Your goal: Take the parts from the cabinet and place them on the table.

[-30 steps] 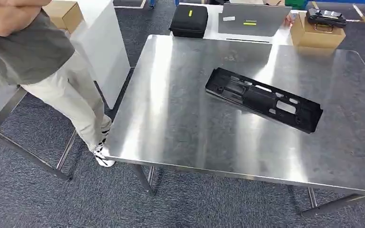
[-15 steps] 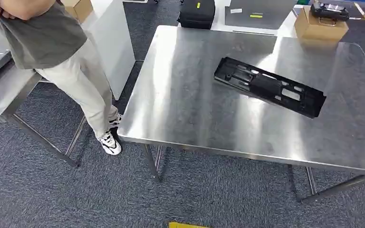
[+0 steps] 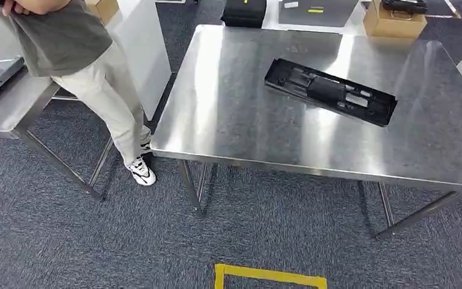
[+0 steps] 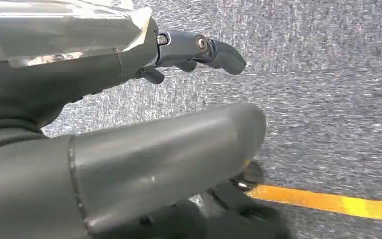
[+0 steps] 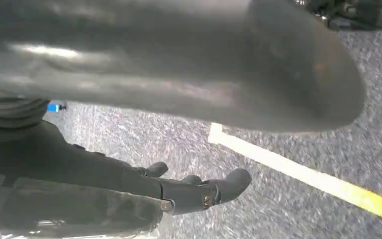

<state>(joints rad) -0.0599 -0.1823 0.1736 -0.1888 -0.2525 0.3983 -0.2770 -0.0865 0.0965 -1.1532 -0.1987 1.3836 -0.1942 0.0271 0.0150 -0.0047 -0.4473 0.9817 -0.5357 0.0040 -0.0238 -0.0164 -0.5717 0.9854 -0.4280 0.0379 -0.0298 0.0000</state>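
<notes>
Person (image 3: 78,66) stands beside table (image 3: 246,120) bearing black part (image 3: 329,91); both hands' fingers (image 4: 214,50) spread, holding nothing.

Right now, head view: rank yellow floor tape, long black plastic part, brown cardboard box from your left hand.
1. Yellow floor tape, right by left hand.
2. Long black plastic part, on steel table.
3. Brown cardboard box, beyond the table.

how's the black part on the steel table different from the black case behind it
The part is long, thin and flat, full of cutouts, and lies slanted on the steel table. The case is blocky and closed, carries a yellow mark, and sits beyond the table's far edge, cut off by the top of the head view. Both are black.
</notes>
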